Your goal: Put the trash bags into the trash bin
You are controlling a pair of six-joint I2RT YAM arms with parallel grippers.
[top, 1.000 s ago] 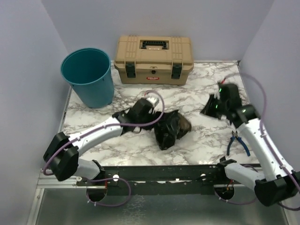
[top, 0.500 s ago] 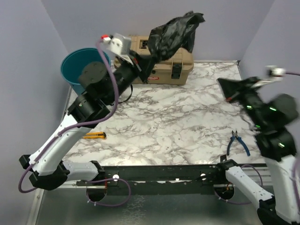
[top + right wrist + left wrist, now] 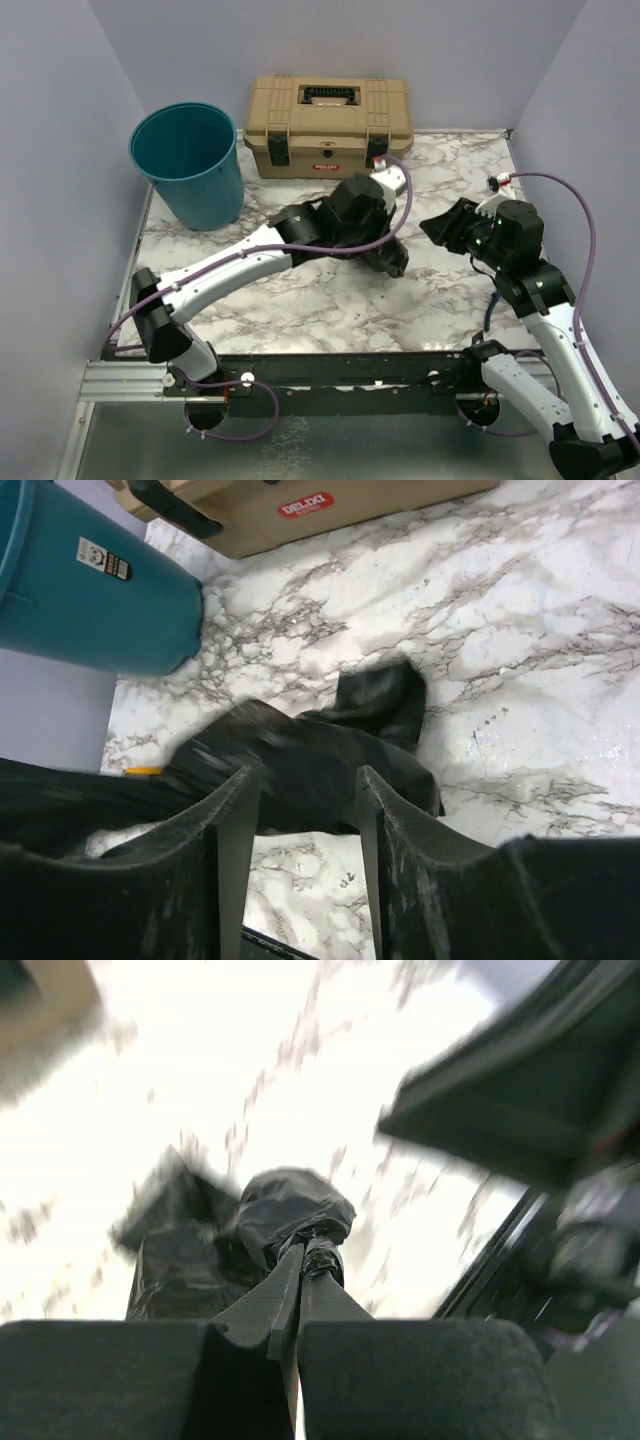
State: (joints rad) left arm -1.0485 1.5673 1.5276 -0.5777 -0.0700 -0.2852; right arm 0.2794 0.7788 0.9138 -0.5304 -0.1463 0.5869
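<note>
The trash bag (image 3: pixel 392 262) is a crumpled black lump held above the marble table, right of centre. My left gripper (image 3: pixel 378 243) holds it up. In the left wrist view the left gripper (image 3: pixel 306 1252) is shut, pinching a twisted fold of the bag (image 3: pixel 285 1210). My right gripper (image 3: pixel 443 228) hovers just right of the bag, tips pointing left, and it is open. In the right wrist view the right gripper (image 3: pixel 300 785) has its fingers apart with the bag (image 3: pixel 340 745) beyond them, untouched. The teal trash bin (image 3: pixel 190 165) stands upright at the far left, also seen from the side (image 3: pixel 85 590).
A tan toolbox (image 3: pixel 328 125) sits at the back centre, right of the bin. Blue-handled pliers (image 3: pixel 490 310) lie by the right arm. A yellow object (image 3: pixel 143 771) shows at the left in the right wrist view. Walls close in the left, back and right sides.
Half a second ago the left arm held the bag high over the toolbox; now it is lower, with the bag above the table right of centre. The right gripper has opened and swung toward the bag.
</note>
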